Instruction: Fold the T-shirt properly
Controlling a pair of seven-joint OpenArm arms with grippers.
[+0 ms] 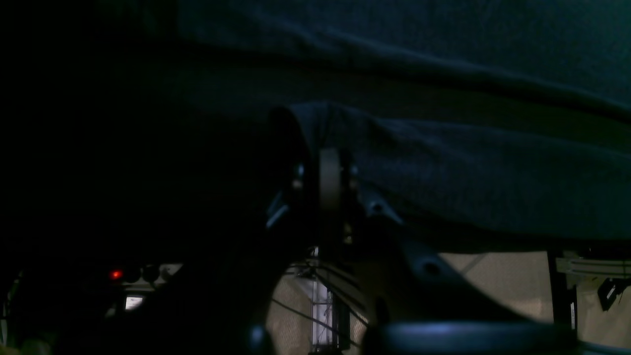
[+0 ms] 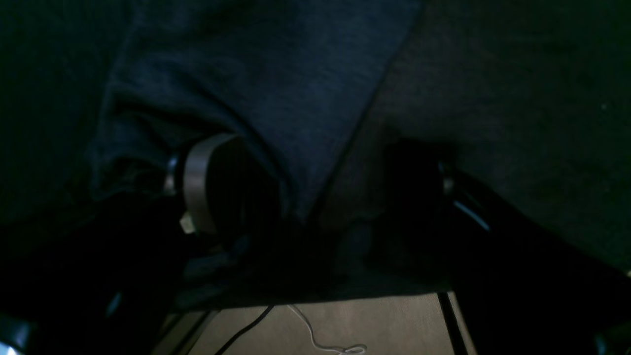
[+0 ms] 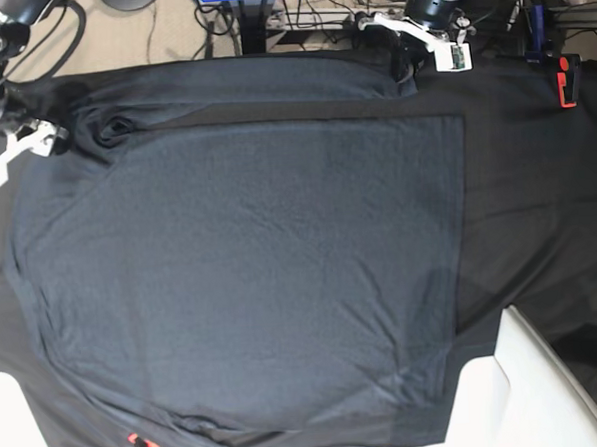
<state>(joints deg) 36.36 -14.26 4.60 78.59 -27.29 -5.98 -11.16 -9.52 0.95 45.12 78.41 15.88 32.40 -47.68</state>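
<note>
cataloguing, left wrist view: we see the left gripper point(image 1: 329, 170) with its pads pressed together, clenched on a raised ridge of the t-shirt point(image 1: 493, 187); the fabric drapes away from the pinch to the right.
advice, left wrist view: we would keep this pinch firm and lift only enough to clear the cloth below, since a thin knit can slip out of a narrow bite.
item, right wrist view: we see the right gripper point(image 2: 320, 182) with its fingers spread wide, one pad point(image 2: 199, 182) lying against a wrinkled edge of the shirt, the other dark finger on the black table cloth point(image 2: 517, 98); nothing is held.
advice, right wrist view: we judge it should close on the shirt edge alone, without catching the table cloth.
item, base view: the t-shirt point(image 3: 251, 276) lies spread flat over most of the table, both arms at its far edge, well apart.
advice, base view: we would raise both corners level and together, so the fold line runs straight.
risk, base view: bunching shows near the far left corner; we would smooth it first.
</note>
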